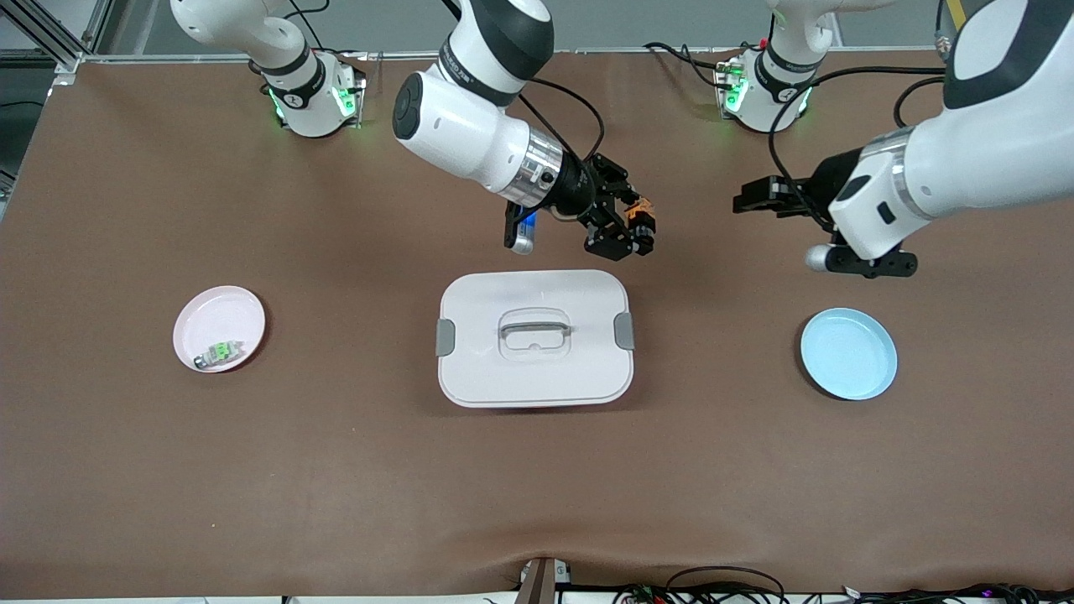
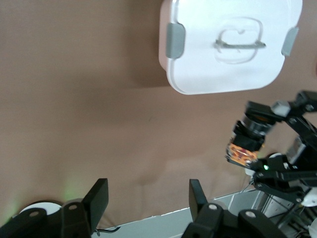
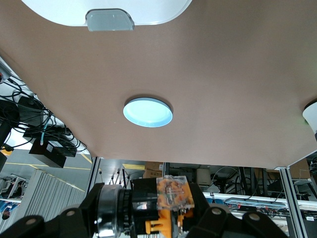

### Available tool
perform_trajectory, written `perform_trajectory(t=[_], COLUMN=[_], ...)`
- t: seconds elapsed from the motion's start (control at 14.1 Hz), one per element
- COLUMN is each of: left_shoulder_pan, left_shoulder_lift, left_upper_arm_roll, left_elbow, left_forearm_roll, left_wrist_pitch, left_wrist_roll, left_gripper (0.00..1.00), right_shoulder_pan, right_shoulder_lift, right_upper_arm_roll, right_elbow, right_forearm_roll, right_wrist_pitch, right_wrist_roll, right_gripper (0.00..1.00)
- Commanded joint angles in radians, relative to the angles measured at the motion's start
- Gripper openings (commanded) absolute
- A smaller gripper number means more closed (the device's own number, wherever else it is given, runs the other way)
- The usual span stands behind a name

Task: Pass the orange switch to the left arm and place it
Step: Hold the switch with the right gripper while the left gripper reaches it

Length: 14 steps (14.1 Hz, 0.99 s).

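My right gripper is shut on the orange switch, a black cylinder with a clear and orange block at one end, and holds it in the air over the table just past the box's edge on the robots' side. The right wrist view shows the switch lying crosswise between the jaws. The white box with a grey handle stands in the middle of the table. My left gripper is open and empty in the air, pointing toward the right gripper with a gap between them. In the left wrist view my open left gripper faces the switch.
A pink plate toward the right arm's end holds a small green-and-grey switch. A light blue plate lies toward the left arm's end, also seen in the right wrist view. The box's corner shows there too.
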Motion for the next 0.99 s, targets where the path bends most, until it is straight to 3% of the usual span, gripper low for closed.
perform_trajectory(t=[0.0, 0.43, 0.92], left_shoulder_pan=[0.009, 0.02, 0.023], left_shoulder_lift=[-0.019, -0.095, -0.153], left_upper_arm_roll=[-0.027, -0.051, -0.082], left_elbow=[-0.021, -0.197, -0.352], left_forearm_roll=[-0.042, -0.195, -0.27], left_wrist_pitch=[0.028, 0.216, 0.383], left_wrist_roll=[0.054, 0.214, 0.332], left_gripper=[0.74, 0.74, 0.74], right_shoulder_pan=[0.018, 0.018, 0.018], right_shoulder_lift=[0.017, 0.017, 0.017], right_upper_arm_roll=[-0.008, -0.007, -0.007], right_elbow=[0.029, 0.029, 0.029], right_forearm_roll=[0.022, 0.022, 0.022], right_wrist_pitch=[0.01, 0.01, 0.01], right_wrist_roll=[0.016, 0.016, 0.013], right_gripper=[0.27, 0.28, 0.28])
